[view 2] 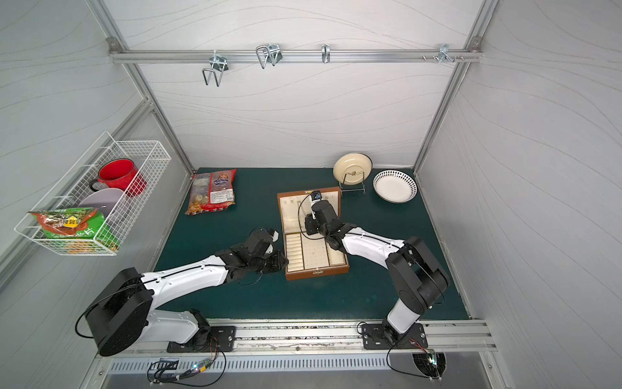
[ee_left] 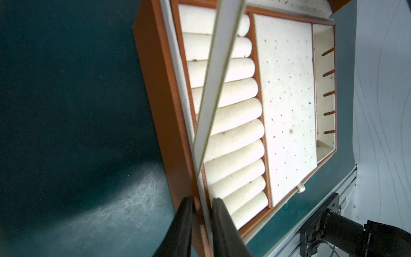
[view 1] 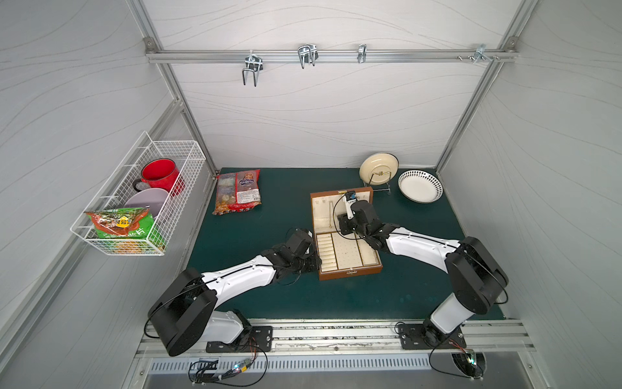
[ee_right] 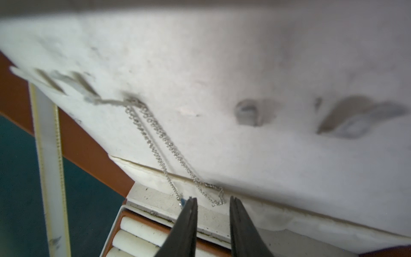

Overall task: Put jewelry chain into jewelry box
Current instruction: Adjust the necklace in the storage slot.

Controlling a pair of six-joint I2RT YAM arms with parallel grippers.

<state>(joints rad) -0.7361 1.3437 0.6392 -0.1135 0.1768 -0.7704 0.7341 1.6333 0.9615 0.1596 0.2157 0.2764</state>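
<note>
Nearest you, your left gripper (ee_left: 201,211) pinches the left wall of the box (view 1: 336,274) close to its near corner, with one finger outside and one inside by the ring rolls (ee_left: 233,133). The box sits open at mid-table, its lid (view 1: 323,212) raised on the far side. Your right gripper (ee_right: 212,200) reaches over the tray toward the lid, jaws spread and holding nothing. The chain (ee_right: 155,142) hangs from a hook (ee_right: 133,102) in the lid lining. Its two strands run down to the lid's lower edge, and the loose end lies just beyond the fingertips.
</note>
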